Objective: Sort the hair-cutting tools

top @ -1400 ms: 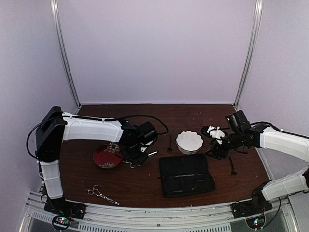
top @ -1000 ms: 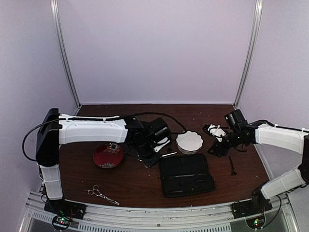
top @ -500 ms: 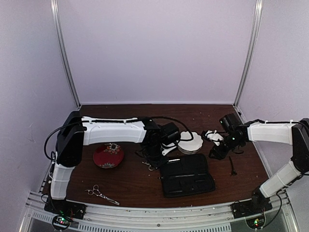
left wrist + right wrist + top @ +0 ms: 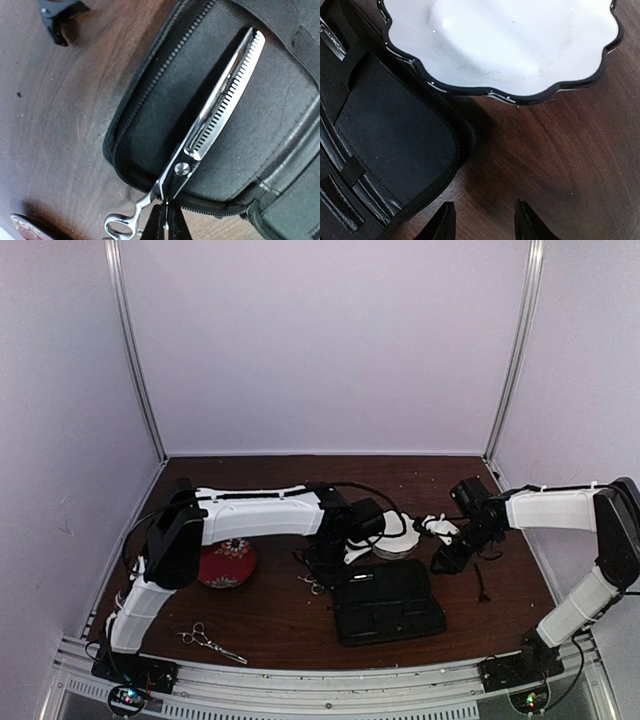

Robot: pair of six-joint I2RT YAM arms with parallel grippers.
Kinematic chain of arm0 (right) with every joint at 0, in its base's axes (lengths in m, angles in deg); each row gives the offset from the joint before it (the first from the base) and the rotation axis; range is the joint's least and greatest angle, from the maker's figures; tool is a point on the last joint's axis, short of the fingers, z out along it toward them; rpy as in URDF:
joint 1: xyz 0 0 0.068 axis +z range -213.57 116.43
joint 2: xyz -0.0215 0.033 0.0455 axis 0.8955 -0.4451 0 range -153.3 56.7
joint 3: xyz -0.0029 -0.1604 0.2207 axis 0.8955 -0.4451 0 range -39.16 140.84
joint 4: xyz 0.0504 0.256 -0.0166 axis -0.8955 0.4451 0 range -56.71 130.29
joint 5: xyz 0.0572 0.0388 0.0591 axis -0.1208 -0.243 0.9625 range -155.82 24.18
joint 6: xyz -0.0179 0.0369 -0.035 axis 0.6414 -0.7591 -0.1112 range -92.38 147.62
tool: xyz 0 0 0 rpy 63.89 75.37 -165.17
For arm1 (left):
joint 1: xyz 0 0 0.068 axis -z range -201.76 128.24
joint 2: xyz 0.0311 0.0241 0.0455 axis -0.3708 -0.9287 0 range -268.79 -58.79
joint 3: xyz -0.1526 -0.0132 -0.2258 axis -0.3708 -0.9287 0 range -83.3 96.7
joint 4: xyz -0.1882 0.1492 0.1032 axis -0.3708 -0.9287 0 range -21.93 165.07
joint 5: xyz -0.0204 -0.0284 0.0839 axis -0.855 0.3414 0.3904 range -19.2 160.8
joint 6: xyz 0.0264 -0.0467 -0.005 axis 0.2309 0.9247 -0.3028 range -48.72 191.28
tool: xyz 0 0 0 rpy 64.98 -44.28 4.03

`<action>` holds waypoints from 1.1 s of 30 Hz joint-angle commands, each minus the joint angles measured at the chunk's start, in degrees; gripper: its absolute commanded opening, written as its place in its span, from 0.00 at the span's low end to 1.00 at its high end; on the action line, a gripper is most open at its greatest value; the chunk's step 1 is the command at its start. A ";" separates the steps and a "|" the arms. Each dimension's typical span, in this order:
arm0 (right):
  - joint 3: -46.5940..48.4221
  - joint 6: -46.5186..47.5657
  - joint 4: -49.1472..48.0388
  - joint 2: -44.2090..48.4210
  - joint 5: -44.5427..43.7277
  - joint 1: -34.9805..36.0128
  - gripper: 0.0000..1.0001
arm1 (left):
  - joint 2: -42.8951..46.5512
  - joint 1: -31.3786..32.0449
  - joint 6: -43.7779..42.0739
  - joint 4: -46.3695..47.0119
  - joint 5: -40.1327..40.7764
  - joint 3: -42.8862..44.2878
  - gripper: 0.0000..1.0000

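- Silver thinning scissors (image 4: 220, 105) are the main thing. The toothed blade lies slantwise over the black zip case (image 4: 280, 125), tip toward the case's middle. The finger rings stick out past the zipper edge, over the dark wood surface (image 4: 60, 125).
- The left gripper (image 4: 165, 225) is pressed together on them, pinching the shank just behind the pivot screw. So the blades run straight away from the gripper, and one ring sits just beside its fingertips. Can't tell if the blade is actually resting on the fabric or a hair above it.
- The right gripper (image 4: 485, 220) is spread, with nothing between the fingers. It hangs low over bare wood where the case's corner comes up beside the white scalloped bowl (image 4: 505, 40).
- The second scissors (image 4: 210, 640) lie flat on the surface near the front edge on the left side, well apart from both grippers.
- One black clip (image 4: 482, 585) lies on the wood to the right of the case, near the right gripper but not touching it.
- The other black clip (image 4: 57, 12) shows in the left wrist view, on the wood beyond the case's edge, well apart from the left gripper.
- The red plate (image 4: 225, 565) sits to the left of the case, partly hidden behind the left arm.
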 commanded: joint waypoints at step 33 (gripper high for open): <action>3.48 -1.87 5.05 -2.67 5.99 -0.36 0.34 | -9.07 -0.05 -2.81 3.12 -9.54 15.94 0.00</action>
